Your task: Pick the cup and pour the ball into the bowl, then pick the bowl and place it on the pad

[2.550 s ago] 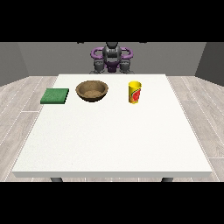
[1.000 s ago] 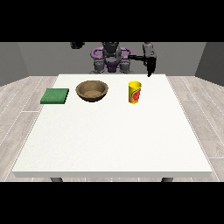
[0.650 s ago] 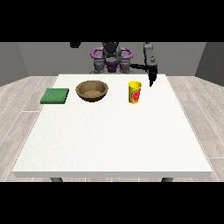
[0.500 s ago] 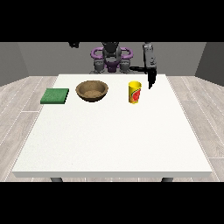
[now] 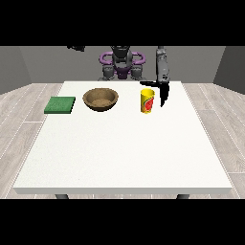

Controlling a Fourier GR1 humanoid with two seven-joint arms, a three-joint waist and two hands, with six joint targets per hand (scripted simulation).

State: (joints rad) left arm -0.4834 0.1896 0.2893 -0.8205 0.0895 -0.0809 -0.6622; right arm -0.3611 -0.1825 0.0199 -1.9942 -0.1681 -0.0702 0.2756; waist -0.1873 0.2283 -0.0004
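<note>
Item 1, counter (image 5: 119,158): white, broad; its near half carries nothing I need to handle.

Item 2, cup (image 5: 147,101): yellow, upright, with a red mark on its side, right of centre toward the far edge. I judge it light, stiff and somewhat slick-walled. I would take it round the mid-body so it stays level until the pour. The ball inside is hidden from me.

Item 3, hand at the view's right (image 5: 163,94): black, hanging fingers-down just right of the cup, thumb held out toward the left above the cup's rim. It is wide, fingers straight, holding nothing. Whether it touches the cup I cannot tell.

Item 4, bowl (image 5: 100,99): brown, shallow, wooden-looking, left of the cup and near it. I judge it rigid and heavier than the cup; the rim is the place to pinch.

Item 5, pad (image 5: 60,105): green, flat, square, left of the bowl, apart from it.

Item 6, hand at the view's left (image 5: 76,48): a dark shape high beyond the counter's far edge; its fingers I cannot tell.
</note>
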